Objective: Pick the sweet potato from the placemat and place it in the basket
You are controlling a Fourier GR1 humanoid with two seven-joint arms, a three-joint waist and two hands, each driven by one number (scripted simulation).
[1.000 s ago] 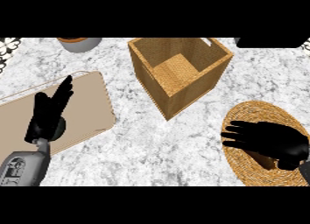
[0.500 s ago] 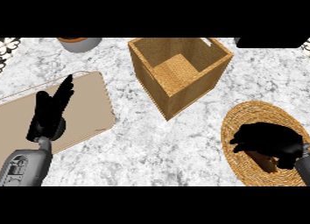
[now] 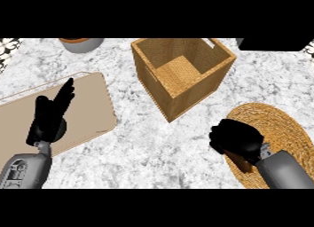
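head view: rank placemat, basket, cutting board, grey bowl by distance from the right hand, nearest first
From the right hand:
1. Placemat: woven round mat directly under the hand, lower right.
2. Basket: up and to its left, centre.
3. Cutting board: far left, under the left hand.
4. Grey bowl: top left edge.

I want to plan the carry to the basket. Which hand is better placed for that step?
The right hand. Its fingers are curled round the sweet potato at the left edge of the round woven placemat, with the basket just up and to the left. The left hand rests open over the beige board, holding nothing.
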